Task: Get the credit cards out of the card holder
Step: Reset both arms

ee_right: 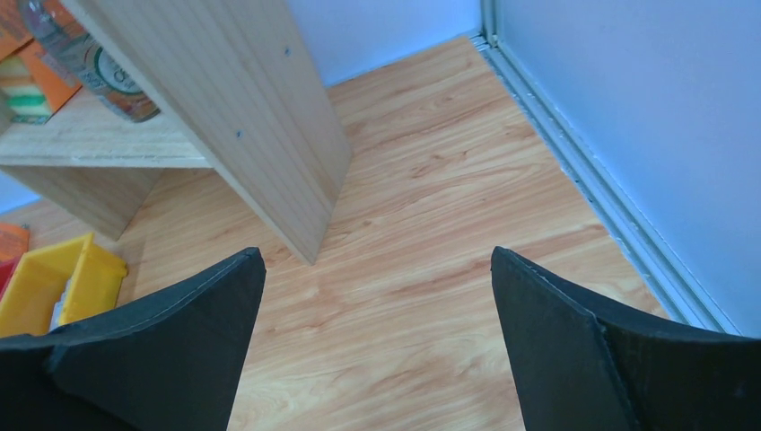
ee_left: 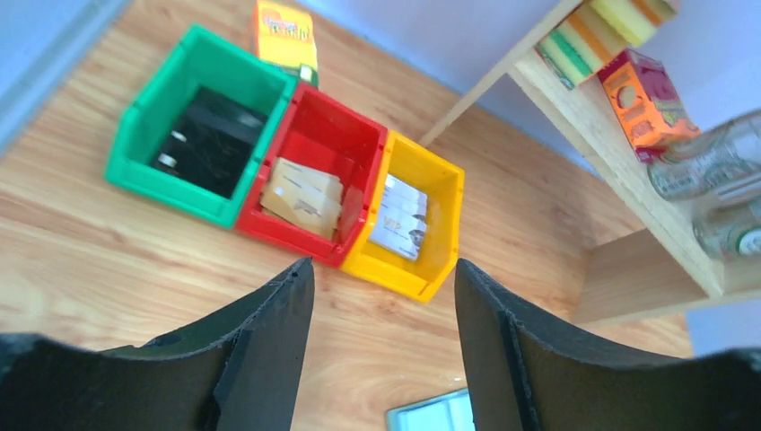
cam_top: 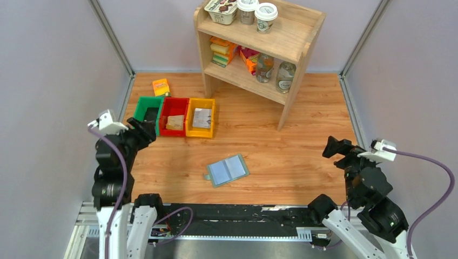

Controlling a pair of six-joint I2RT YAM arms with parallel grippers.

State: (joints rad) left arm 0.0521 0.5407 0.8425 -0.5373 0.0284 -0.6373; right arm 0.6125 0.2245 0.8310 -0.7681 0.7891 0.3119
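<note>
From the top we see the card holder [cam_top: 227, 170] lying open and flat on the table [cam_top: 302, 162], toward the middle of its near edge, well apart from both arms. The left gripper [cam_top: 141, 131] hangs beside the green bin [cam_top: 147, 108]. The right gripper [cam_top: 334, 147] is near the right edge.

Left wrist: fingers [ee_left: 274, 350] spread, holding nothing, with the holder's corner low in view.

Right wrist: jaws wide and empty, near the shelf [ee_right: 269, 135].
</note>
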